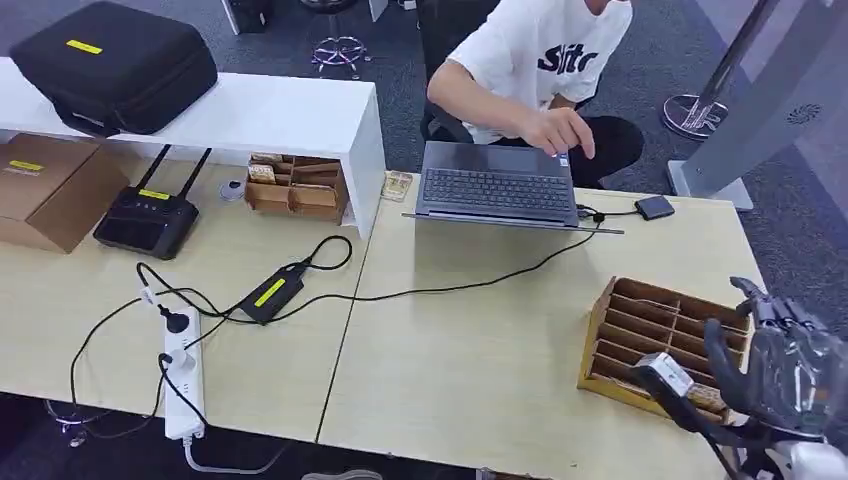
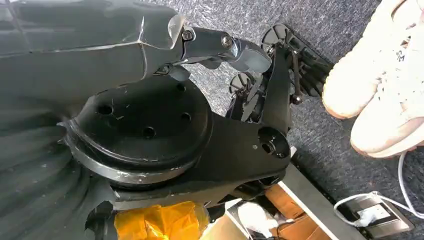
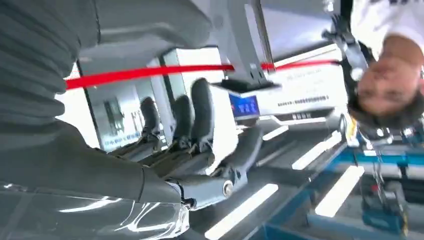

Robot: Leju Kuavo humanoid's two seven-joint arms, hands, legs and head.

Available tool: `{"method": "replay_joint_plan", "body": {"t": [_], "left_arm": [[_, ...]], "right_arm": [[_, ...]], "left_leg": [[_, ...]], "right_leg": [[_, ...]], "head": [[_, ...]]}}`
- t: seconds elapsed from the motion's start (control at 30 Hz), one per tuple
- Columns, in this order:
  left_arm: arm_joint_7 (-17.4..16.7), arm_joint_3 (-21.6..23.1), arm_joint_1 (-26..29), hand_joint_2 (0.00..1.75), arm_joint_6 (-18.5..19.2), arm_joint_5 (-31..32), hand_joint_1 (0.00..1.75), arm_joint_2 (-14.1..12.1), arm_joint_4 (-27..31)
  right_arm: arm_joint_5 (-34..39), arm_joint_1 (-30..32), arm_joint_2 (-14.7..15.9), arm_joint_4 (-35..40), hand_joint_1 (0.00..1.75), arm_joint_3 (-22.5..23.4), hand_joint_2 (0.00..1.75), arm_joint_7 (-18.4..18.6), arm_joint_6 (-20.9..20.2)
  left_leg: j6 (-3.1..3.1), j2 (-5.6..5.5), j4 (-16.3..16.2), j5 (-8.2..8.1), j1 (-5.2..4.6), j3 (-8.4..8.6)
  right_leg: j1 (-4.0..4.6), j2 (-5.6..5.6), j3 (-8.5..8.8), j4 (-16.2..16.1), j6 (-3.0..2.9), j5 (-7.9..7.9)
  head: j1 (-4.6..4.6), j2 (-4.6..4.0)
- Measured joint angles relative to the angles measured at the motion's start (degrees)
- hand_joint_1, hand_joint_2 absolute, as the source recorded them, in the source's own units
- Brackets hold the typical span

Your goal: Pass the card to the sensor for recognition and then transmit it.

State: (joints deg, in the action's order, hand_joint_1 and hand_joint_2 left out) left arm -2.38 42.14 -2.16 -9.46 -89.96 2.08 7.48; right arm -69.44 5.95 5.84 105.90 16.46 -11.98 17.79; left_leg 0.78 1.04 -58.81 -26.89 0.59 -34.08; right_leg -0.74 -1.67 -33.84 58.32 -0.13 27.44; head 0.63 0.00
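Head view, right hand: the right hand (image 1: 775, 375) is raised at the near right edge of the tabletop (image 1: 480, 350), beside the wooden rack (image 1: 660, 340); its fingers (image 1: 725, 360) are open and hold nothing.
Head view, sensor: a small dark box (image 1: 655, 207), wired to the laptop (image 1: 497, 187), looks like the reader, though this is a judgement; it lies well apart from the right hand.
Head view, progress: the card is not yet picked up; presenting it to the sensor and passing it on are not yet done.
Head view, obstacles: a black cable (image 1: 470, 285) runs across the tabletop between rack and laptop; a person (image 1: 540, 70) sits behind the laptop with 1 hand over its keys, near the dark box.
Head view, other things: a router (image 1: 148, 218), a power strip (image 1: 182, 385), a cardboard box (image 1: 45, 185) and a black case (image 1: 115, 65) sit far left.
Left wrist view, left hand: it looks down at grey carpet (image 2: 325, 145) and pale shoes (image 2: 385, 95); the left fingers look curled.
Right wrist view, right hand: the dark fingers (image 3: 200, 117) are open and hold nothing.
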Motion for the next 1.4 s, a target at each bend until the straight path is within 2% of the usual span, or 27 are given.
{"method": "replay_joint_plan", "body": {"t": [0.6, 0.9, 1.03, 1.13, 1.23, 1.4], "left_arm": [[0.0, 0.0, 0.0, 1.75, -0.09, 0.0, 0.0, 0.0, 0.0], [-0.22, 0.24, -0.01, 1.75, 0.02, 0.0, 0.0, -0.02, 0.0], [-0.78, 0.87, -0.06, 1.75, 0.44, 0.22, 0.0, -0.26, 0.0], [-1.62, 2.06, -0.25, 1.75, 0.98, 0.46, 0.0, -0.74, 0.0], [-2.03, 2.71, -0.48, 1.75, 1.07, 0.46, 0.0, -1.16, 0.0], [-2.12, 3.45, -0.65, 1.75, 1.07, 0.42, 0.0, -1.46, 0.0]], "right_arm": [[0.02, 1.15, 0.44, -1.51, 0.0, 0.0, 1.75, 0.26, -1.09], [-2.6, -0.01, 0.48, -5.01, 0.0, -0.37, 1.75, 1.6, -5.15], [-5.82, -3.87, 1.22, -10.35, 0.0, -1.94, 1.75, 3.75, -6.62], [-9.45, -11.26, 2.56, -19.22, 0.0, -3.39, 1.75, 6.65, -7.19], [-10.43, -16.46, 3.67, -25.82, 0.0, -4.2, 1.75, 7.13, -6.97], [-10.43, -20.25, 4.31, -30.73, 0.0, -4.96, 1.75, 7.13, -6.36]], "left_leg": [[0.0, 0.0, 0.0, 0.0, 0.0, 0.0], [0.0, 0.01, 0.0, 0.0, 0.0, -0.02], [0.0, 0.04, 0.0, 0.01, 0.0, -0.02], [-0.04, 0.27, 0.0, 0.05, -0.01, 0.08], [-0.03, 0.17, -0.02, 0.12, -0.01, 0.08], [-0.03, 0.18, -0.02, 0.11, 0.01, 0.1]], "right_leg": [[0.0, 0.0, 0.0, 0.0, 0.0, 0.0], [0.0, 0.01, 0.01, 0.01, 0.0, 0.0], [0.0, 0.03, 0.04, 0.03, -0.02, -0.03], [-0.01, 0.24, 0.03, 0.03, -0.04, -0.14], [-0.01, 0.14, 0.06, 0.02, -0.02, -0.15], [0.01, 0.16, 0.08, 0.02, -0.02, -0.15]], "head": [[0.0, 0.0], [0.0, 0.0], [0.0, 0.0], [0.02, 0.0], [-0.02, 0.0], [0.0, 0.0]]}}
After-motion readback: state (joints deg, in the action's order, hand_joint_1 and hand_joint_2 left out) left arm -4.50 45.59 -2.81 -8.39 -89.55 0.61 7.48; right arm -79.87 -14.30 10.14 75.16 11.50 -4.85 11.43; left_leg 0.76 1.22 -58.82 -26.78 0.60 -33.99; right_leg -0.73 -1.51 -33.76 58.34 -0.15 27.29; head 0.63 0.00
